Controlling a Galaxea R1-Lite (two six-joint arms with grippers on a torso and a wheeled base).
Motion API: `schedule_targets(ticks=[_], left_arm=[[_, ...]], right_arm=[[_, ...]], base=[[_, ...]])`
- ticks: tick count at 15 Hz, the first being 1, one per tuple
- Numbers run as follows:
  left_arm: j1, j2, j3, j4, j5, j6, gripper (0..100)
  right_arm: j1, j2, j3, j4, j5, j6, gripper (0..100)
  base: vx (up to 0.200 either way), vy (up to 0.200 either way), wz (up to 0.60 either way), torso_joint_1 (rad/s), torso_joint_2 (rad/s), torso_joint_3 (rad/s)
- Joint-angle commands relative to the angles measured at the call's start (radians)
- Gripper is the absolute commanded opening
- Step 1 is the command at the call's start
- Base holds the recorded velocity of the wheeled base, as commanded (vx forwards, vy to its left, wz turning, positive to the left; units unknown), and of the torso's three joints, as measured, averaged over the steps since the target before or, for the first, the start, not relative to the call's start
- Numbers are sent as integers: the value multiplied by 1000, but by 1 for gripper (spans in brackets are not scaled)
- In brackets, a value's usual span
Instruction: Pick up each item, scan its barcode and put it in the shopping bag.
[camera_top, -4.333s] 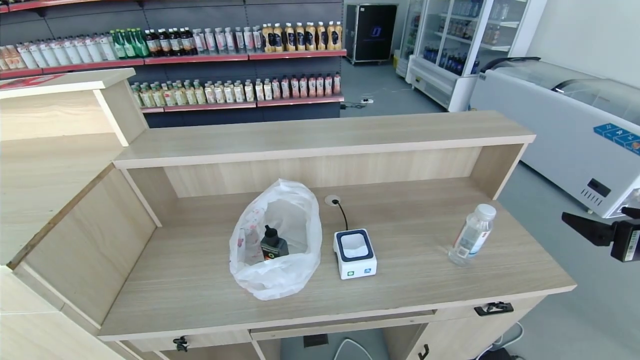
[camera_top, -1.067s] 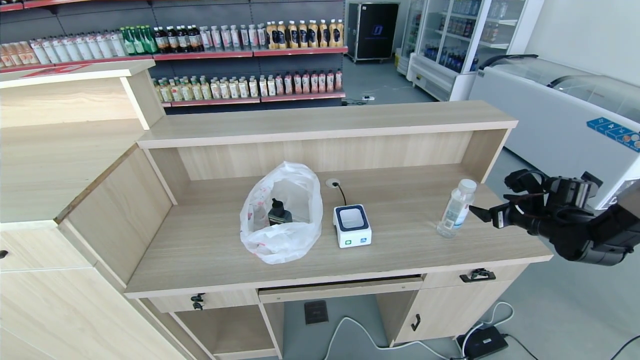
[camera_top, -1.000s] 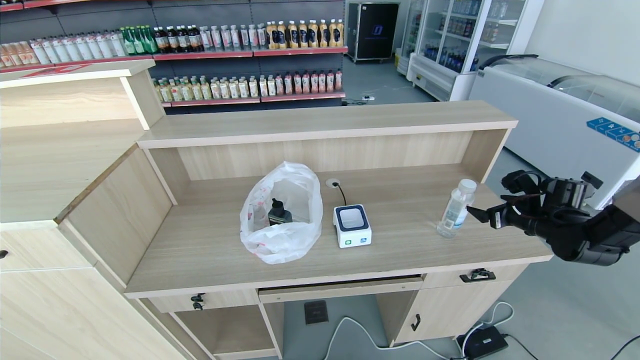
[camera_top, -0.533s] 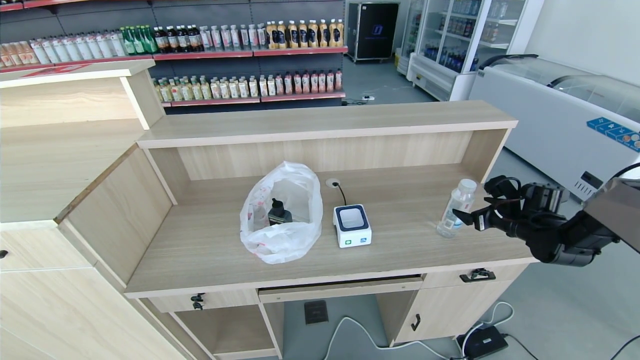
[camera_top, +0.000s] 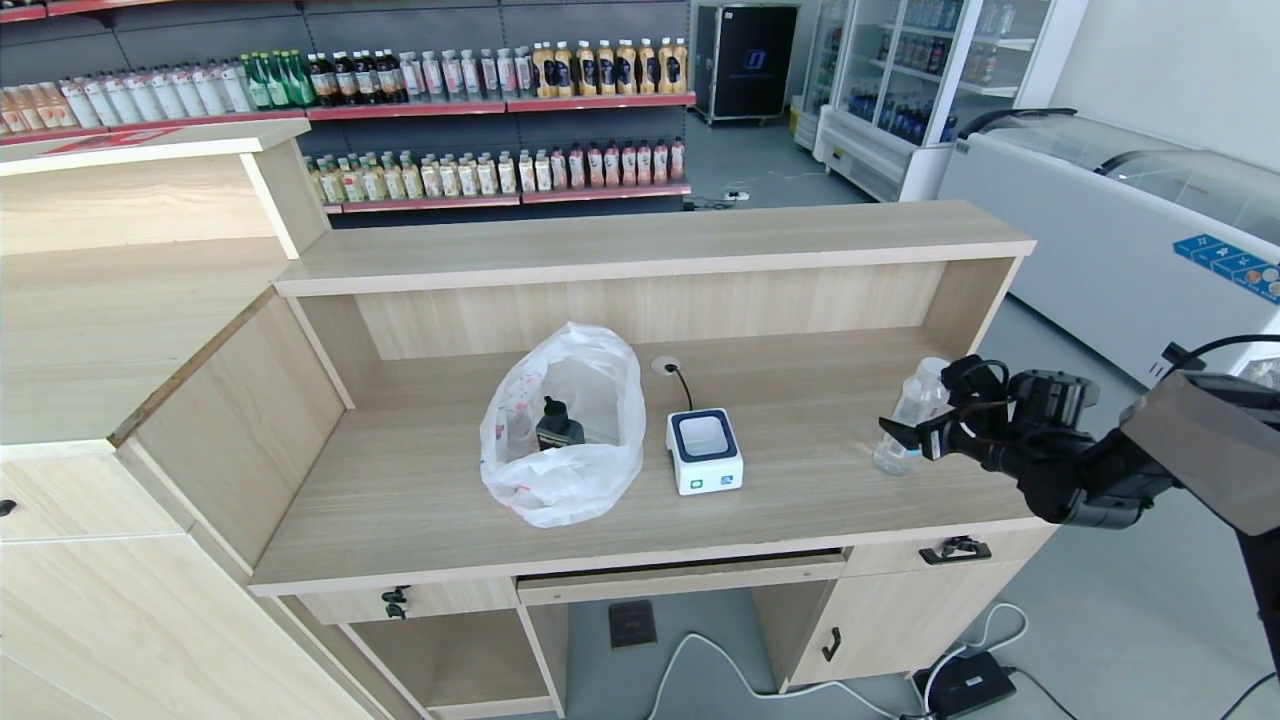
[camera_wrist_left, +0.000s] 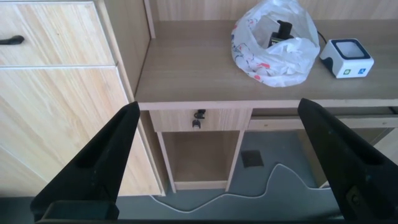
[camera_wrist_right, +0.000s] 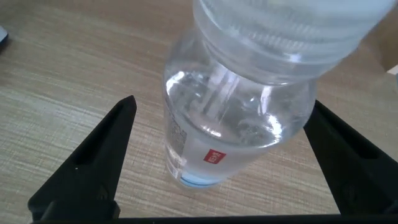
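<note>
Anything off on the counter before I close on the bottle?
Nothing stands out. The bottle stands upright between the fingers of the open right gripper, the bag lies open with a dark item inside, and the scanner sits beside it. Nothing is spilled.

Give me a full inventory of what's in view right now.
water bottle: 1, clear, white cap, upright on counter's right end
shopping bag: 1, white, open, counter middle
dark bottle: 1, black, inside the bag
scanner: 1, white, beside the bag
counter: 1, light wood
drink shelves: many bottles, behind counter
chest freezer: 1, white, right
left gripper: black, jaws open, off the counter
right gripper: black, jaws open either side of water bottle
</note>
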Motion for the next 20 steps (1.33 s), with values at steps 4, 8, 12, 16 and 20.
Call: schedule_targets(ticks=[4,8,12,16,20], left_arm=[[-1,0,0,0,0,0,100],[0,0,0,0,0,0,100],[0,0,0,0,0,0,100],[0,0,0,0,0,0,100],[-1,0,0,0,0,0,100]], right_arm=[[7,67,-59,-9,34,4,100],[17,98,-120,-9,46,33,100],[23,107,-128,-11,74,34,100],[24,105,-126,-15,74,34,0],[24,93,-120,-28,74,36,0]], base=[[0,0,0,0,0,0],[0,0,0,0,0,0],[0,0,0,0,0,0],[0,0,0,0,0,0],[0,0,0,0,0,0]])
